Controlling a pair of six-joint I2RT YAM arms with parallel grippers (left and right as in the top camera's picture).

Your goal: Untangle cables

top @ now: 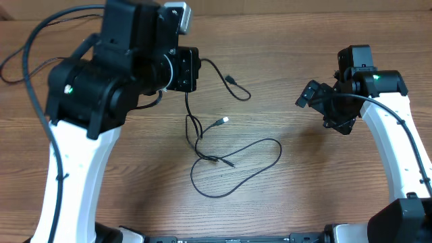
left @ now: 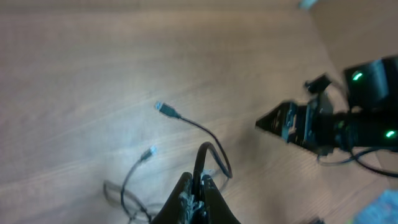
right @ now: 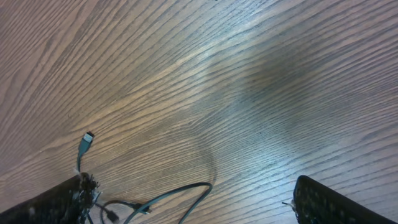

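Thin black cables (top: 233, 165) lie in a loose tangle on the wooden table, with a crossing knot (top: 202, 145) and a wide loop to the right. One black plug end (top: 231, 79) hangs from my left gripper, and a white-tipped plug (top: 224, 120) lies in the middle. My left gripper (top: 186, 86) is shut on a black cable strand (left: 205, 155) and holds it raised above the tangle (left: 202, 186). My right gripper (top: 305, 98) is open and empty to the right of the cables. In the right wrist view its fingers (right: 189, 202) frame a cable loop (right: 186, 190) and a plug (right: 86, 142).
The left arm's own supply cable (top: 27, 54) arcs over the back left of the table. The right arm (left: 323, 124) shows in the left wrist view. Bare wood (top: 324, 182) lies in front of the right gripper.
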